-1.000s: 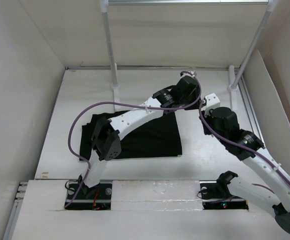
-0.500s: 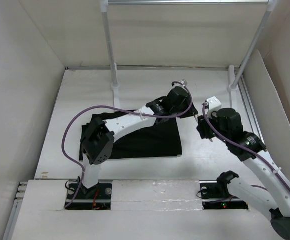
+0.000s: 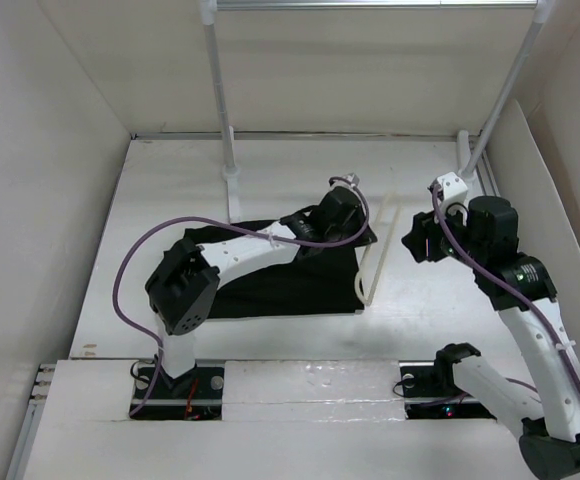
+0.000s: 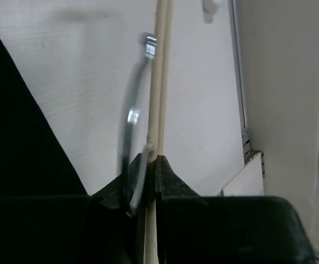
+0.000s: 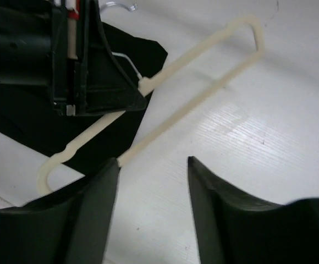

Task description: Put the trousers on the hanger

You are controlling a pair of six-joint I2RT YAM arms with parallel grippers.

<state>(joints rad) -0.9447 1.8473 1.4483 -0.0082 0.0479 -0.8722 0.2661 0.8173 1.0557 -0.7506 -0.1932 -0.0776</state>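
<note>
The black trousers point(image 3: 290, 285) lie flat on the table left of centre. Along their right edge the cream hanger point(image 3: 368, 292) lies lengthwise, its far end pointing to the back. My left gripper point(image 3: 358, 232) reaches over the trousers and is shut on the hanger point(image 4: 160, 82) beside its metal hook point(image 4: 131, 115). The trousers point(image 4: 16, 143) fill the left of that view. My right gripper point(image 5: 153, 162) hovers open above the bare table, just right of the hanger point(image 5: 257, 38), with nothing between its fingers. In the top view the right gripper point(image 3: 417, 245) sits apart from the hanger.
Two white rack poles point(image 3: 220, 100) point(image 3: 505, 90) rise at the back, and a rail joins them overhead. White walls close in the table on three sides. A track point(image 4: 242, 110) runs along the right edge.
My left gripper has closed on the hanger and drawn it toward the trousers. My right gripper has opened and let go.
</note>
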